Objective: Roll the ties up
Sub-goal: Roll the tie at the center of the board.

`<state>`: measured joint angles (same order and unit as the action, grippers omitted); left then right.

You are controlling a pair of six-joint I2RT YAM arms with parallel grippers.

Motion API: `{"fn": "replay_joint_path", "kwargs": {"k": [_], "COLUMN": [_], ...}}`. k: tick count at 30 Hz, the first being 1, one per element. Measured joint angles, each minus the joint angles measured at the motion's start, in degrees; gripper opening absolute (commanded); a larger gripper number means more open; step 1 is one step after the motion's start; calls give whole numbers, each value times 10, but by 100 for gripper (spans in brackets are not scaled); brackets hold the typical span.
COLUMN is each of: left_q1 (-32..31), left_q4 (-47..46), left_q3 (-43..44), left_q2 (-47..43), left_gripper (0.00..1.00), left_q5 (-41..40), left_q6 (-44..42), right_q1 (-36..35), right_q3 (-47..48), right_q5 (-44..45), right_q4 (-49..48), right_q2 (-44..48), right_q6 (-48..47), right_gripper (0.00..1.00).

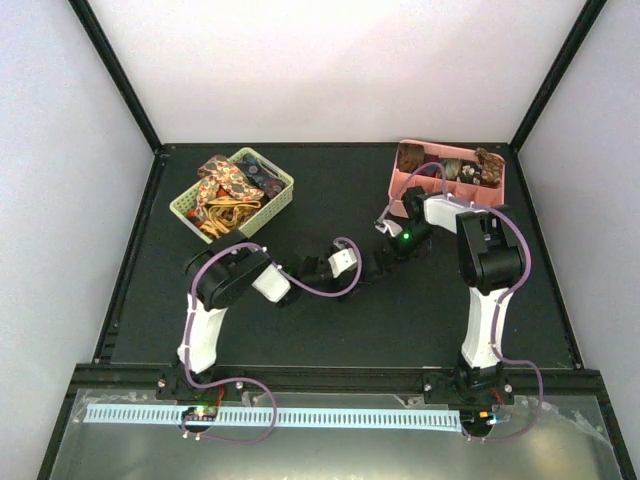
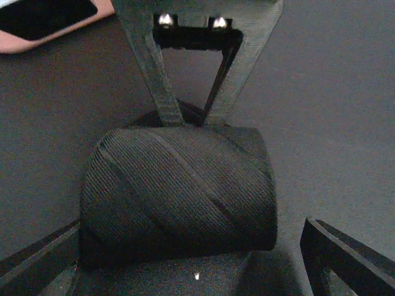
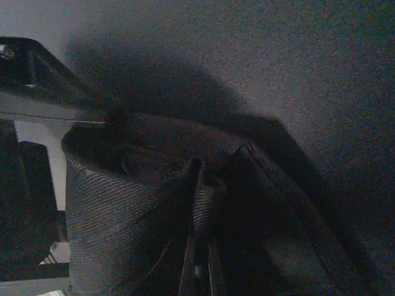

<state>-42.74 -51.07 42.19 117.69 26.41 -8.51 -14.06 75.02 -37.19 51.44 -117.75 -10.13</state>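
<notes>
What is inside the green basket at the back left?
The green basket holds a heap of loose patterned ties, red, gold and dark. The heap covers the basket's floor and anything lying lower.

A basket (image 1: 284,187) of loose ties (image 1: 226,192) sits back left on the counter (image 1: 330,325). A tray (image 1: 396,184) of coiled ties (image 1: 462,171) sits back right. A rolled tie (image 2: 179,197) lies mid-counter.

A black-topped table (image 1: 330,325) is seen from above, enclosed by white panels on three sides. A green slotted basket (image 1: 256,212) is set on it at about ten o'clock from the centre, toward the far left corner. A pink compartmented tray (image 1: 396,180) is placed at about one o'clock, by the far edge. Just off centre, toward three o'clock, a dark ribbed tie (image 2: 179,191), wound into a coil, is rested on the bare surface, apart from both containers.
</notes>
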Motion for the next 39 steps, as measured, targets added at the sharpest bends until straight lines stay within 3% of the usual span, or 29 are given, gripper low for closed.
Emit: {"fn": "replay_joint_path", "kwargs": {"k": [8, 15, 17, 25, 32, 39], "left_q1": [-4, -9, -10, -16, -19, -20], "left_q4": [-27, -41, -37, 61, 181, 235], "left_q3": [39, 66, 68, 89, 94, 102], "left_q2": [47, 76, 76, 47, 1, -15], "left_gripper": [84, 67, 57, 34, 32, 33], "left_q5": [3, 4, 3, -23, -47, -55], "left_q6": [18, 30, 30, 10, -24, -37], "right_q1": [0, 1, 1, 5, 21, 21], "right_q3": [0, 0, -1, 1, 25, 29], "right_q5": [-2, -4, -5, -12, -23, -65], "right_q4": [0, 0, -1, 0, 24, 49], "right_q2": [-1, -2, -2, -2, 0, 26], "right_q6": [2, 4, 5, 9, -10, -15], "right_gripper": [2, 7, 10, 24, 47, 57]}}
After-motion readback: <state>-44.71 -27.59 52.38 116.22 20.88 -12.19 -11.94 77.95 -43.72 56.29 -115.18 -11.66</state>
